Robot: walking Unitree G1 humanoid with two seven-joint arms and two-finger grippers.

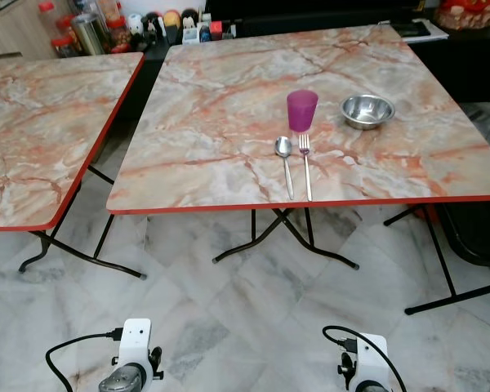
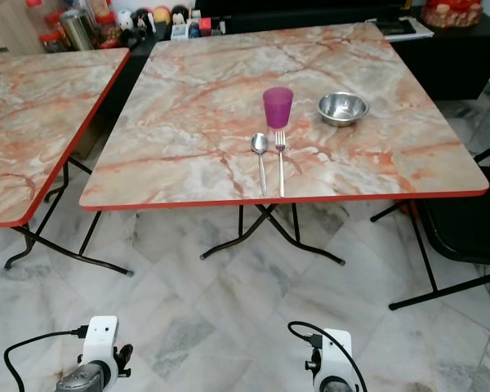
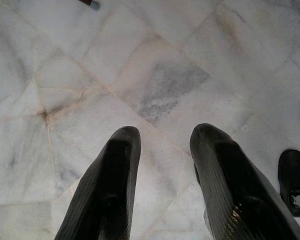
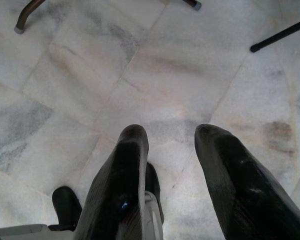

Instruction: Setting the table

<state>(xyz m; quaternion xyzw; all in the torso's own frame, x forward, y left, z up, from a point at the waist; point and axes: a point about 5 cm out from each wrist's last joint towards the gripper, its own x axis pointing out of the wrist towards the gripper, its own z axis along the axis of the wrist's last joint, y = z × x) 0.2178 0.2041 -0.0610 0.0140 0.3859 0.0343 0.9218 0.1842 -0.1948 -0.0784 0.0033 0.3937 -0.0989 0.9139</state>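
Both arms hang idle, left end effector (image 3: 162, 165) and right end effector (image 4: 172, 170) released above the floor; spoon (image 1: 285, 163), fork (image 1: 305, 163), cup (image 1: 302, 109) and bowl (image 1: 367, 110) lie well ahead on the surface (image 1: 196, 155), so approach squarely before reaching.

Left arm (image 1: 129, 359): white boxy wrist housing with rounded corners and a small dark dot on its top face; a grey metallic rounded part below it; small black fittings at its sides.
Left cable (image 1: 69, 347): black, plugged into the housing's side and looping outward and down.
Right arm (image 1: 366, 363): white boxy wrist housing, black fittings on its side.
Right cable (image 1: 367, 343): black, arching over the housing in a loop.
Left tool (image 3: 162, 187): two long black fingers with rounded tips, faintly ribbed, slightly glossy.
Right tool (image 4: 177, 185): two long black fingers, rounded tips, smooth sheen.
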